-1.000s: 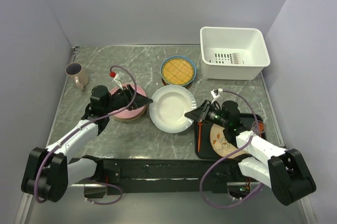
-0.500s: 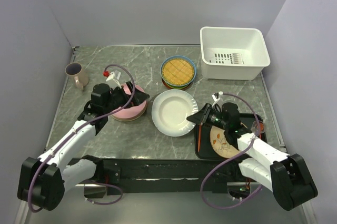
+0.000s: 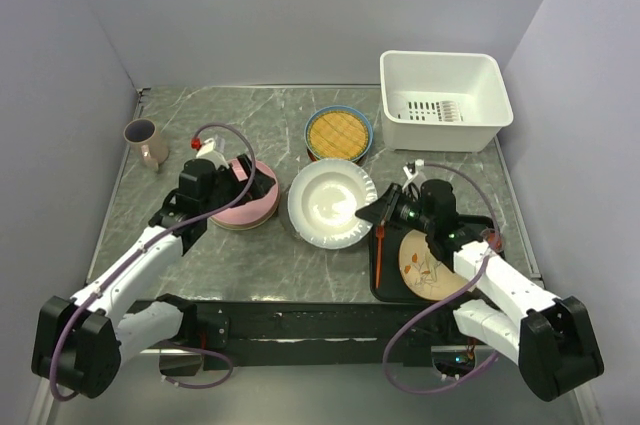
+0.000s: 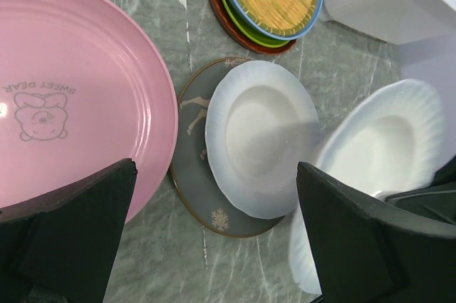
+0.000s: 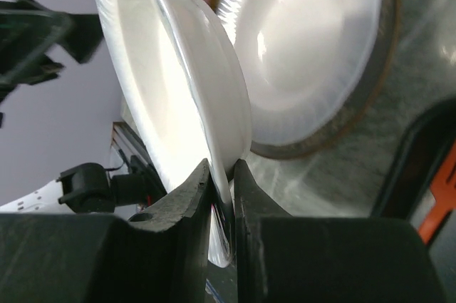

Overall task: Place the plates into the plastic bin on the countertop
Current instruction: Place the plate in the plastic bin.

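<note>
The countertop (image 3: 270, 115) fills a booth of plain lilac walls (image 3: 300, 5); its smooth, veined face will likely let crockery slide. The plastic bin (image 3: 480, 130) sits at two o'clock. Of the plates, the white fluted plate (image 3: 325, 203) hangs raised and tilted near centre, above a second white plate (image 4: 260, 146) on a dark grey plate (image 4: 196, 196). The pink plate (image 3: 250, 207) lies at nine, a stack (image 3: 339, 133) at twelve. Stiff, glazed, breakable and probably weighty, each is best taken by the rim. The right gripper (image 3: 368, 215) pinches the fluted rim at four o'clock. The left gripper (image 3: 243, 183) stands spread wide over the pink plate.
</note>
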`<act>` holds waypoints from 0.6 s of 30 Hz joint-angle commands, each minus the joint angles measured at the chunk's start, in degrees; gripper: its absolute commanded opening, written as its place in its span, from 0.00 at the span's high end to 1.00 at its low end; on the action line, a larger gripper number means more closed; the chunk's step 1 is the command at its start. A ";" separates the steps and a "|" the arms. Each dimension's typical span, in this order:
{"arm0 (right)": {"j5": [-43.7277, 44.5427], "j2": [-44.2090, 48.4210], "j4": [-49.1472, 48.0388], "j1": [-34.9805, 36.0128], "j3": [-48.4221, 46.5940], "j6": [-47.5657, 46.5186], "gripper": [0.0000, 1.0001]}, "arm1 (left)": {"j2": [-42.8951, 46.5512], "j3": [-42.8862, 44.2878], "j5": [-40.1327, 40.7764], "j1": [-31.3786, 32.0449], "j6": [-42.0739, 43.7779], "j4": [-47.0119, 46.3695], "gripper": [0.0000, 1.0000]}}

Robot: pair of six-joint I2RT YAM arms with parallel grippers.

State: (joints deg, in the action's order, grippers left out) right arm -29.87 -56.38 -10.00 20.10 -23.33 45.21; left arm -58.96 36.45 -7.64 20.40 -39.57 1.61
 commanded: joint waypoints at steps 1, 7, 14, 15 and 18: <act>-1.60 1.45 -2.85 -0.23 -10.06 -1.61 1.00 | -1.07 3.19 0.34 0.16 1.16 -1.08 0.01; -0.46 -1.53 3.48 -1.37 -20.24 -4.34 1.00 | -1.77 2.40 0.26 0.16 0.90 -2.75 0.01; -2.30 -6.80 6.92 -4.97 -28.95 -6.10 1.00 | -2.65 1.79 -0.18 0.16 0.73 -2.92 0.01; -2.56 -7.34 7.18 -6.11 -29.83 -6.10 1.00 | -2.91 1.61 -0.36 0.16 0.64 -3.10 0.01; -3.70 -9.36 8.41 -8.22 -33.70 -6.27 1.00 | -3.44 1.00 -1.41 0.16 0.11 -4.06 0.01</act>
State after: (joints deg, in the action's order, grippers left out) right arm -30.11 -65.10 3.33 14.66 -49.12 38.87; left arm -61.80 36.99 -7.70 20.40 -39.64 0.84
